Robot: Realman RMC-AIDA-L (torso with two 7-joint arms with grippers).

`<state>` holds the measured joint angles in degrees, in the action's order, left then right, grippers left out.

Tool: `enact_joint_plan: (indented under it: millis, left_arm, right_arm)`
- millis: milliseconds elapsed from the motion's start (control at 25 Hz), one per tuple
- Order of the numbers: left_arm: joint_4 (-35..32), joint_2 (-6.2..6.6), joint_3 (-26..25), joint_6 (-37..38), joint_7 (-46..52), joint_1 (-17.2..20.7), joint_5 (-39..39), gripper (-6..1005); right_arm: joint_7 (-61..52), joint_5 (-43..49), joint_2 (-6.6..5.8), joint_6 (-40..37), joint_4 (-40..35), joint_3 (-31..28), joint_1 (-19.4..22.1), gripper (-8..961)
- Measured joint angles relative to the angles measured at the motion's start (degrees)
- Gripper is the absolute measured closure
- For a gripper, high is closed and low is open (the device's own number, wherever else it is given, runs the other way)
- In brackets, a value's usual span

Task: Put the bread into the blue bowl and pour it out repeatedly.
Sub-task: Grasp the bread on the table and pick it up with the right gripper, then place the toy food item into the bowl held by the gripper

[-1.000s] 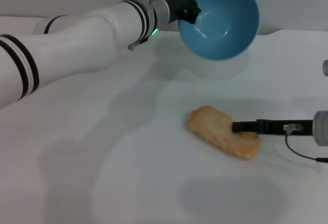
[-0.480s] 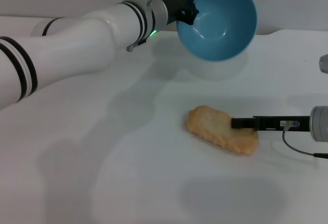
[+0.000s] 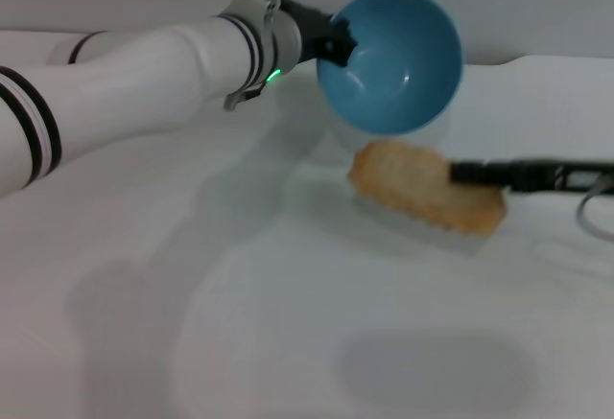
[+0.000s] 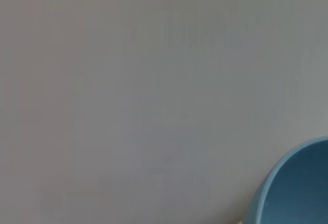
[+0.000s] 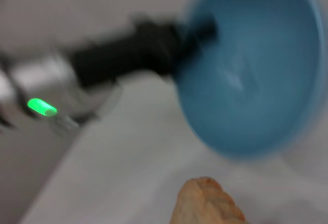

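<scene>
The blue bowl (image 3: 393,59) is held up above the table, tipped with its empty inside facing me. My left gripper (image 3: 338,40) is shut on its rim at the left side. The bowl's edge shows in the left wrist view (image 4: 297,188) and the bowl fills the upper right of the right wrist view (image 5: 251,75). The bread (image 3: 425,187), tan side up, is lifted off the table just below the bowl. My right gripper (image 3: 470,174) is shut on its right end. The bread's tip shows in the right wrist view (image 5: 205,203).
The white table (image 3: 240,323) stretches below and to the left. My left arm (image 3: 125,83) crosses the upper left. A cable (image 3: 590,210) hangs by the right gripper at the right edge.
My right gripper has lifted the bread up off the table toward the bowl. My left gripper has swung the bowl a little left and down.
</scene>
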<state>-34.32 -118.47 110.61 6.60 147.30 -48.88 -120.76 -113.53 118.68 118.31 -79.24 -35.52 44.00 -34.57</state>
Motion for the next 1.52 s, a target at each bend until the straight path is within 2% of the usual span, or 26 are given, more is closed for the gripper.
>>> enact_joint_plan:
  millis: [120,240,360,480,520,640,720,960,1160,1440,1520]
  left_arm:
    - [1.91,0.15,-2.19,3.19,-0.05,-0.36,-0.14,999]
    - [3.4,0.25,-3.93,7.01,-0.09,-1.03,-0.28,999]
    - [3.02,0.26,-4.31,11.35,-0.15,-1.28,-0.26,999]
    - [2.23,0.02,-4.33,15.7,-0.06,-1.92,-0.16,999]
    - [1.42,-0.13,-4.37,19.49,0.34,-2.75,0.24,999]
    - [0.13,-0.26,-3.94,22.23,0.58,-3.23,0.54,1000]
    - [-1.79,-0.34,-3.31,23.65,0.61,-3.22,0.6,1000]
    - [-3.28,-0.43,-3.03,23.41,0.64,-2.93,1.99,1001]
    - [-2.95,-0.32,-3.13,22.77,0.66,-2.87,2.58,1001]
    - [-2.81,-0.24,-3.06,22.44,0.7,-2.84,2.69,1000]
    - [-2.5,-0.21,-3.16,22.43,0.71,-2.82,2.72,1000]
  right_arm:
    - [-2.94,-1.71,-0.01,-4.68,-8.54,-0.67,2.35,724]
    - [-4.15,-1.71,-0.04,-6.7,-12.82,-3.91,3.17,750]
    - [-4.0,-1.84,-0.58,-7.56,-13.97,-8.35,2.95,762]
    - [-3.49,-2.29,-0.54,-6.7,-13.96,-8.97,2.66,775]
    - [-2.9,-2.65,-0.34,-5.61,-13.76,-8.96,2.5,779]
    - [0.44,-4.68,0.43,-1.54,-11.23,-6.72,1.79,791]
    - [2.15,-6.23,0.27,1.02,-7.26,-4.07,0.65,802]
    - [4.16,-6.76,0.18,9.15,-0.11,2.13,-2.21,832]
    - [4.86,-6.76,0.16,12.66,3.77,2.95,-3.59,842]
    - [5.97,-6.82,0.14,11.96,3.95,2.83,-3.49,787]
    - [5.8,-6.91,0.11,10.89,3.28,2.5,-2.96,743]
